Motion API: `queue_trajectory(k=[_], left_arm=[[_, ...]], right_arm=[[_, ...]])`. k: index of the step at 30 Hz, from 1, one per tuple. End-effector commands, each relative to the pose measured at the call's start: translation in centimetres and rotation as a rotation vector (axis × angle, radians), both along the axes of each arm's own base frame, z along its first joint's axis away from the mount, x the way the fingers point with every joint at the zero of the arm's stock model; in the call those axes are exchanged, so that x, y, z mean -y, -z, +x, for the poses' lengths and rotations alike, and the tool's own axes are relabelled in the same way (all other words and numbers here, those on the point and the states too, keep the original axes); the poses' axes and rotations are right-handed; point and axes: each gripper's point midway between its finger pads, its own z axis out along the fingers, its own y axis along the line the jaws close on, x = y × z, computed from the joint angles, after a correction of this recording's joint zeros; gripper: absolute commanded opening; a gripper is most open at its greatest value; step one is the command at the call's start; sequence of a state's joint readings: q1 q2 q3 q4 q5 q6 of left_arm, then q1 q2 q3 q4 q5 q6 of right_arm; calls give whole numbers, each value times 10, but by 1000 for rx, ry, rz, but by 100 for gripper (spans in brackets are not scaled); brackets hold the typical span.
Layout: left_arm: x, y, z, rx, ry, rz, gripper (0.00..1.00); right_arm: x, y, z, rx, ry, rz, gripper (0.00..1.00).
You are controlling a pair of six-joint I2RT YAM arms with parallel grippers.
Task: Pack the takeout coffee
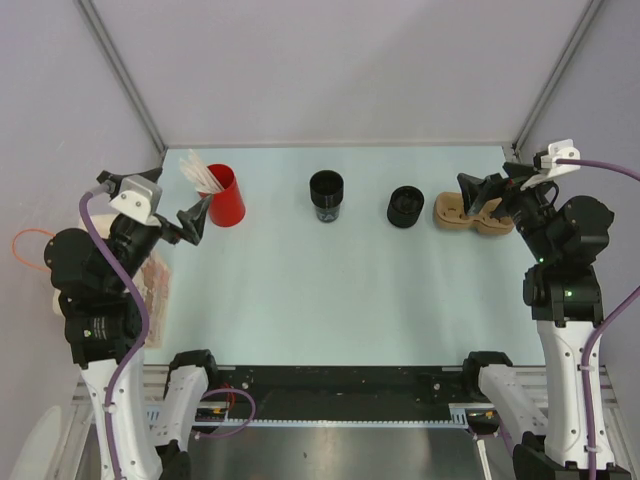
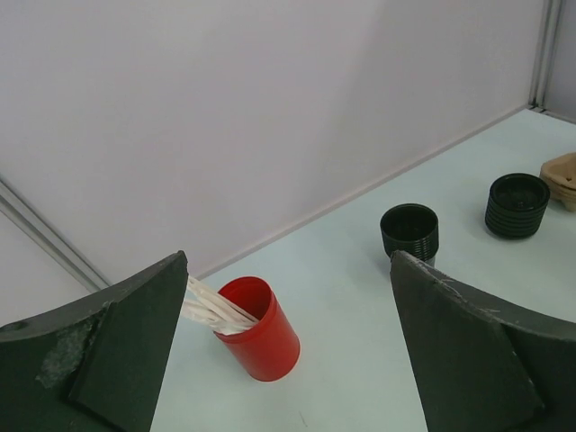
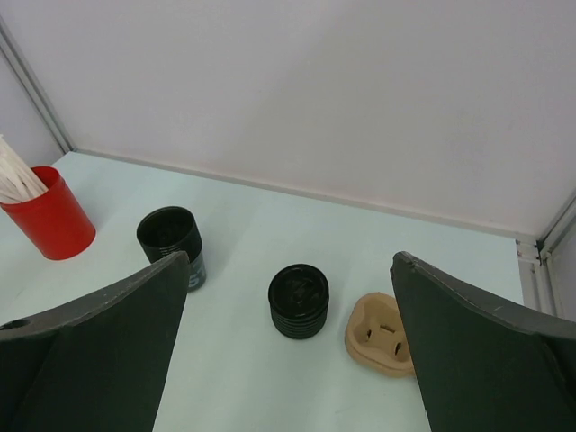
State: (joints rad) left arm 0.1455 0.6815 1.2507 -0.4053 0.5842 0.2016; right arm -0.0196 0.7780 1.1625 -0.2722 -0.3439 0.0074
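Rising from the bottom edge of the overhead view, the left arm (image 1: 100,310) and right arm (image 1: 562,300) frame the pale table (image 1: 330,300). Across the upper part of the frame stand, left to right, the red cup (image 1: 228,198) with white sticks (image 1: 197,170), the takeout coffee (image 1: 326,193) at upper centre, a squat black piece (image 1: 405,206) with ribbed sides, and a tan pulp carrier (image 1: 478,218). The left gripper (image 1: 196,217) hangs just beside the red cup. The right gripper (image 1: 482,195) hangs over the carrier's right half.

Seen from the left wrist, the fingers stand wide apart at the lower corners with nothing between them. The coffee is right of centre, lidless and well apart from them.

Seen from the right wrist, the fingers are likewise spread and bare. The coffee sits left of centre, the squat black piece mid-frame, the carrier lower right of centre.

Nothing looks packed yet, so this reads as the opening reach. The next move, I judge, calls for closing on the open cup gently enough not to crush or tip it, then carrying it upright to a well of the carrier.
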Motion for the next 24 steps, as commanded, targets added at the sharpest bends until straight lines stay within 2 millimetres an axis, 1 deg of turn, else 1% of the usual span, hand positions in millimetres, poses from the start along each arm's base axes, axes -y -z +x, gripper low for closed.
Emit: queue_trajectory(k=[1, 6, 17, 24], left_arm=[[3, -9, -2, 31, 18, -14, 99], [4, -6, -1, 24, 30, -13, 99], [9, -1, 0, 13, 62, -12, 99], [12, 4, 1, 4, 84, -8, 99]], right_arm=[[0, -6, -1, 25, 6, 5, 100], [2, -4, 1, 25, 16, -3, 100], [-3, 7, 5, 14, -14, -33, 100], [-12, 24, 9, -3, -82, -88, 100]])
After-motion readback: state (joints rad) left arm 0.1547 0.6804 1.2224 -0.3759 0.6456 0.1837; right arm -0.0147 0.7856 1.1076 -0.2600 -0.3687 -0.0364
